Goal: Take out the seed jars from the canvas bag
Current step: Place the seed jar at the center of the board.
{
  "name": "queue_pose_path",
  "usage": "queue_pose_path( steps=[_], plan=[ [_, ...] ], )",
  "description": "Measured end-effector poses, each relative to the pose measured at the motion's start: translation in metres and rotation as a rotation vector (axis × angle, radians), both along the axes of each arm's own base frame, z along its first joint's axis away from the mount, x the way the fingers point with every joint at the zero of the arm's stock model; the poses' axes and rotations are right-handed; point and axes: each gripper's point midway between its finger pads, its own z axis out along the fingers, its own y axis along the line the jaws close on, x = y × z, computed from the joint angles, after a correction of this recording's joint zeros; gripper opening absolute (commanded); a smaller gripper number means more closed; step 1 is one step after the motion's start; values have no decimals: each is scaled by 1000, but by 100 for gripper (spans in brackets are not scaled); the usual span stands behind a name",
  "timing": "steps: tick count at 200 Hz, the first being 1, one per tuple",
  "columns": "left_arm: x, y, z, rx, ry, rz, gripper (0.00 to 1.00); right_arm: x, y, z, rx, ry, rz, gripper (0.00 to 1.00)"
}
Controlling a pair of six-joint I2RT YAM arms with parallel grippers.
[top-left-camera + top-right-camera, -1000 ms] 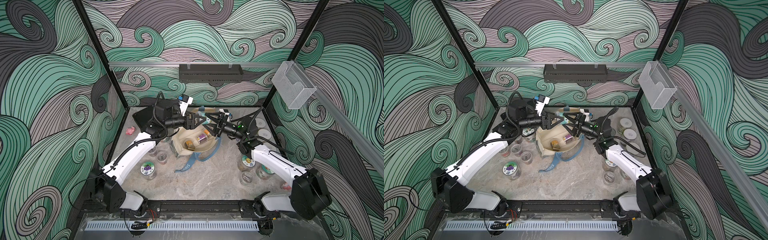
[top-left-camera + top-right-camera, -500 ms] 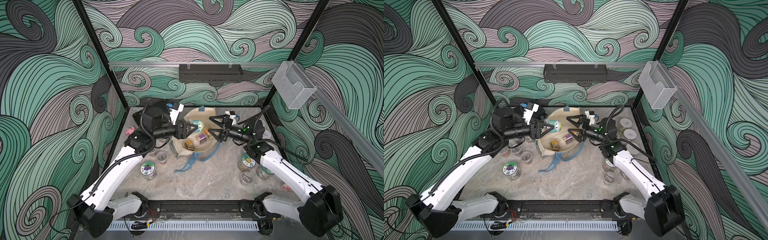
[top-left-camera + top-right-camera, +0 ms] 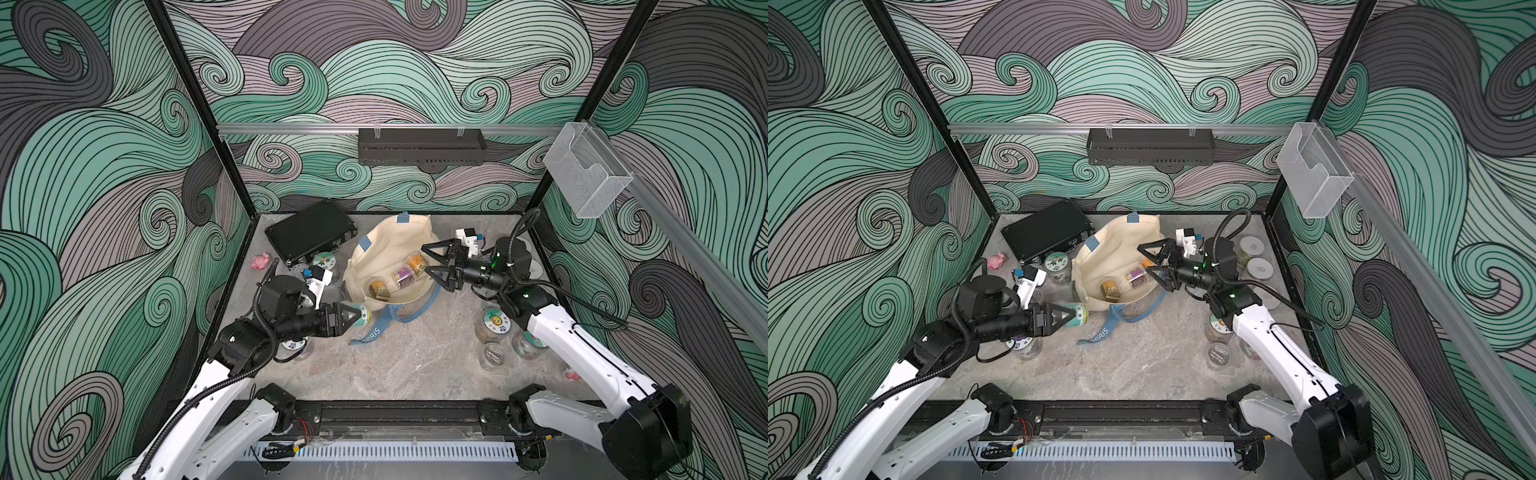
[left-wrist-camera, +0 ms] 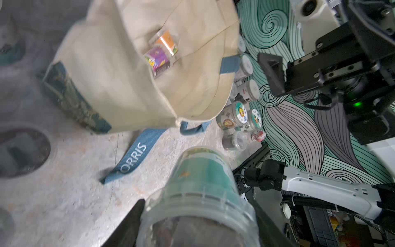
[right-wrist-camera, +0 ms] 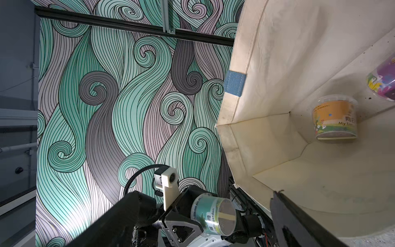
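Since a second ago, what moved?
The left gripper drew back toward the front, carrying the teal jar away from the bag. The right gripper opened wide and backed off to the bag's right edge. The bag and the three jars inside stayed put.

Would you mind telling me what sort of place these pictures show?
Likely a robot lab cell: two white arms on a black base rail, wave-printed enclosure walls, seed jars staged on a tabletop.
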Motion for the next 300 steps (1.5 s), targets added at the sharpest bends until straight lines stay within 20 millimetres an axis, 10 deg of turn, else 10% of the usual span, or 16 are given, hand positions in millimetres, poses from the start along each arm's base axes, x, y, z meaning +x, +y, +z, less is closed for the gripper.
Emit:
queue_pose_path(
  steps=[117, 231, 300],
  plan=[
    [-32, 48, -116, 270, 397, 203, 43, -3, -9, 0, -28, -29, -1, 99],
    [-6, 68, -160, 569, 520, 318, 49, -8, -23, -7, -29, -23, -27, 99],
    [0, 67, -176, 656, 527, 315, 86, -8, -24, -7, -25, -18, -20, 99]
  ],
)
